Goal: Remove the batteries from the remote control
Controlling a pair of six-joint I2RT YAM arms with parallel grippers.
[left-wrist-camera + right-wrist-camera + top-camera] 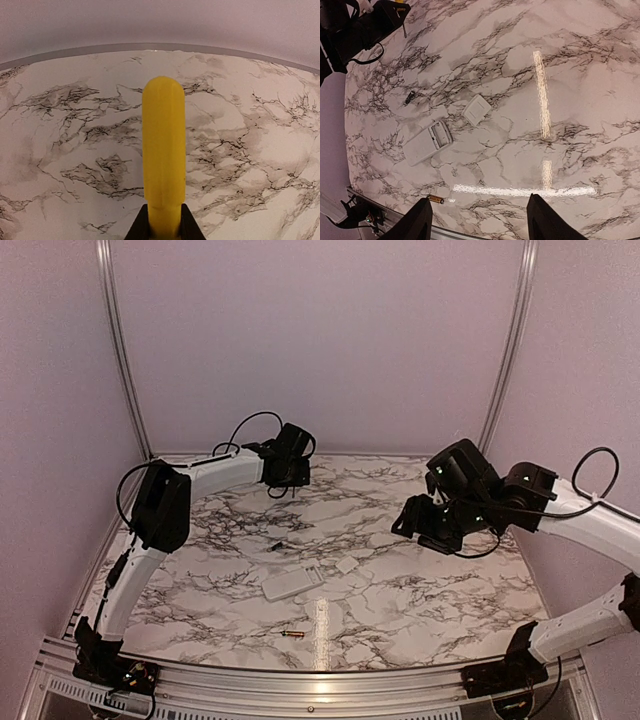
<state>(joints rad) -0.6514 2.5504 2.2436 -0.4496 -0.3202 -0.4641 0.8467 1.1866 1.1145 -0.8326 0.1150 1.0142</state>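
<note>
Glossy marble-patterned worktop (430,580) throws back bright streaks; the remote control (420,146) is smooth white plastic, one battery (292,634) coppery metal, the screwdriver handle (163,155) smooth yellow plastic.

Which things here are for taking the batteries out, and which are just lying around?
For the job:
remote
gold battery
dark battery

Not part of it:
white cover, on the table beside the remote
yellow screwdriver, held in the left gripper

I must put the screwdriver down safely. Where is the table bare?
Bare: the near-right table, right of the cover piece. Crowded: around the remote control, with the dark battery behind and the gold battery in front.
</note>
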